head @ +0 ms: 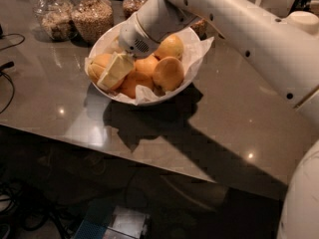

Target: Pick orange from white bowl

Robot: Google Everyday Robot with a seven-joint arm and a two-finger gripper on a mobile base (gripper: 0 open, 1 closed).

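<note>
- Gripper (113, 72): the cream-coloured end of the white robot arm (239, 29), which reaches in from the upper right; it sits low in the left half of the bowl, with the rounded white wrist above the bowl's back rim
- Wide, round, glossy white bowl (103, 39): stands on the glossy grey-brown table (239, 118), towards the back; it is lined with crinkled white paper (199, 49) that juts past the rim on the right
- Large, slightly lumpy orange (97, 66): lies inside the white bowl against its left wall; the gripper lies slantwise across the orange's right front, so only the left part and a strip below the gripper show
- Grip: the gripper lies right against the orange, but whether it is clamped on the fruit or released cannot be told, as the far side of the gripper is hidden
- Smaller round oranges: one at the back right (171, 46), one at the front right (168, 73), and more between them, all in the bowl to the right of the gripper
- Glass jars of grain (92, 14): stand behind the bowl at the table's back left, well apart from the gripper
- Dark cables (7, 78): lie at the table's left edge
</note>
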